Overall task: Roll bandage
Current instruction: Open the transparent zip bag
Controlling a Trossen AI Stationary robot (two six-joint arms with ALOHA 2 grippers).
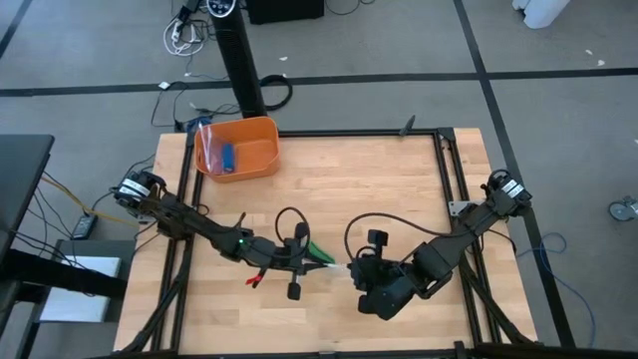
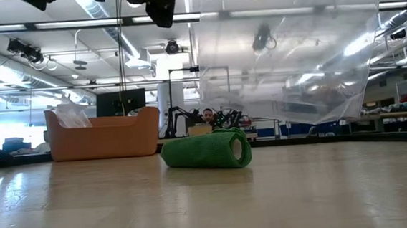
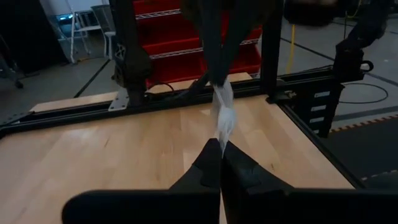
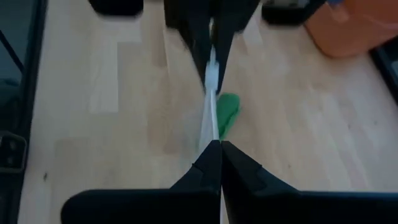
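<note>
**Both arms pinch a clear wrapper above the green bandage roll**

The bandage (image 2: pixel 207 151) lies on the table (image 1: pixel 399 179) as a small green roll, near the middle of the front half, between the two arms. In the low view it rests on its side with its long axis running roughly across the picture, the open end facing right.

The left gripper (image 3: pixel 221 148) and the right gripper (image 4: pixel 216 148) meet high above it. Each has its fingers clenched on the top edge of a wide clear plastic bag (image 3: pixel 222 115), which hangs down below them. Neither gripper touches the bandage.

From the right wrist view the roll (image 4: pixel 227 112) sits well below the held edge of the plastic, closer to the left gripper than to the right. In the high view the green (image 1: pixel 319 250) shows right at the left arm's fingertips. So the left arm looks the nearer to reach it, once its fingers let go of the plastic.

An orange bin (image 1: pixel 261 130) stands at the far left corner, well apart.
</note>
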